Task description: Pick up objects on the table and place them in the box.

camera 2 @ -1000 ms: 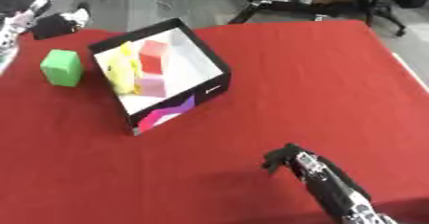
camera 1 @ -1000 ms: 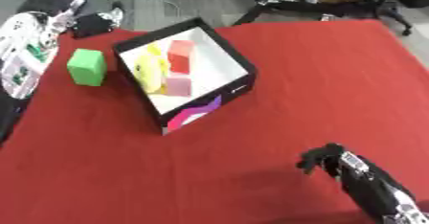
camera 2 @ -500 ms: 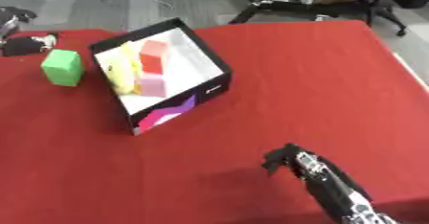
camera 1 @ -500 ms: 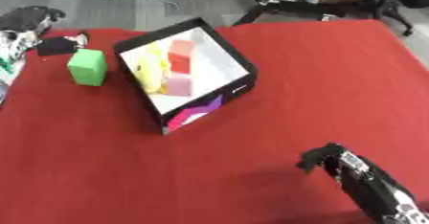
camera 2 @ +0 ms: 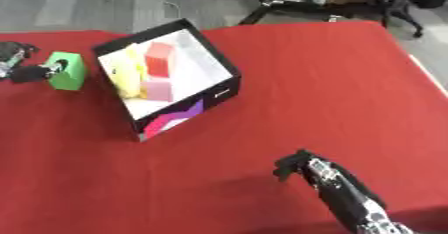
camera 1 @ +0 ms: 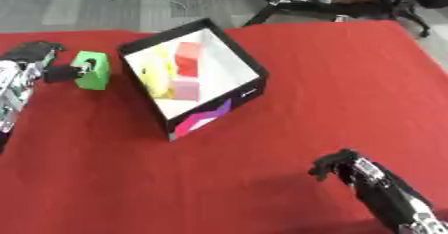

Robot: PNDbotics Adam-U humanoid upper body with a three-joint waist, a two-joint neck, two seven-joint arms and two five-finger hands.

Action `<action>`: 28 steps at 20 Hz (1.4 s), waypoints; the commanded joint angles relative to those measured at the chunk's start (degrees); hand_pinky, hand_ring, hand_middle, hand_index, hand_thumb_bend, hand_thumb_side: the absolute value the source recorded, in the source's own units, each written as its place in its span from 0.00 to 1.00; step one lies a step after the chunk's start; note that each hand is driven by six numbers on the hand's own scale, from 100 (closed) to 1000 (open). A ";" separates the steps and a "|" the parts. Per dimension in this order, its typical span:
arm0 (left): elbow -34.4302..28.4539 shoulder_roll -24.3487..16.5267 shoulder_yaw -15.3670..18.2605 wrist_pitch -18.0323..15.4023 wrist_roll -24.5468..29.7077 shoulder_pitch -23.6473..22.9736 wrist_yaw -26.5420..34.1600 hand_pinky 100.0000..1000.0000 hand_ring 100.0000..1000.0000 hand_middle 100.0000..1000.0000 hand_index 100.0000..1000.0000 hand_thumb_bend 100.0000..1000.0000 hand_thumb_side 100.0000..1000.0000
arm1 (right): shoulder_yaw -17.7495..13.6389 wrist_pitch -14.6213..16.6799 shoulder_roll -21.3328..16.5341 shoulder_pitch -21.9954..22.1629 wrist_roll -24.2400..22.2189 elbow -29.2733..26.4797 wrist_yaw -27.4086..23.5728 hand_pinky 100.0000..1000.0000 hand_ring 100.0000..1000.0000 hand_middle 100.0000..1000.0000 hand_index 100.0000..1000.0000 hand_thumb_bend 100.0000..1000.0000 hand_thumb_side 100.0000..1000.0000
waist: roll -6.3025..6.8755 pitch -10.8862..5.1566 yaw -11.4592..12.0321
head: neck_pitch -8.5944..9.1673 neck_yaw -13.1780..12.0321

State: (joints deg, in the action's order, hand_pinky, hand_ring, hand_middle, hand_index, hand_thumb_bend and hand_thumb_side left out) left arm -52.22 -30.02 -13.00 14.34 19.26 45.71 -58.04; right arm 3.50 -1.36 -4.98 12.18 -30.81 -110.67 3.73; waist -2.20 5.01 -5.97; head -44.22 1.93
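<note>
The left hand (camera 1: 44, 60) reaches in from the left edge of the red table (camera 1: 350, 78), a fingertip touching the green block (camera 1: 92, 70), which sits just left of the black box (camera 1: 188, 80). Inside the box lie yellow, red and pink pieces. The right hand (camera 1: 346, 165) rests near the lower right, fingers curled, holding nothing.

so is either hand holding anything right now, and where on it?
Left hand is at the green block, a fingertip over its top; it does not grip it. Right hand holds nothing, fingers curled.
</note>
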 commanded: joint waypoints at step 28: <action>-4.08 -1.43 0.36 -2.42 -3.92 0.61 2.02 0.65 0.39 0.39 0.66 0.00 0.11 | -0.20 0.03 -0.50 -0.07 -0.07 -0.54 0.07 1.00 0.72 0.46 0.67 0.00 1.00 | 0.32 -0.56 0.11 | 0.10 0.66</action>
State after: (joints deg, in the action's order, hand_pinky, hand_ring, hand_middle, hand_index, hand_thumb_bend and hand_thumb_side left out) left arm -54.46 -29.43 -13.12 11.71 16.23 44.89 -56.93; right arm 3.51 -1.40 -4.97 12.19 -30.83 -110.67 3.73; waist -2.20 5.02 -5.88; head -44.22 2.45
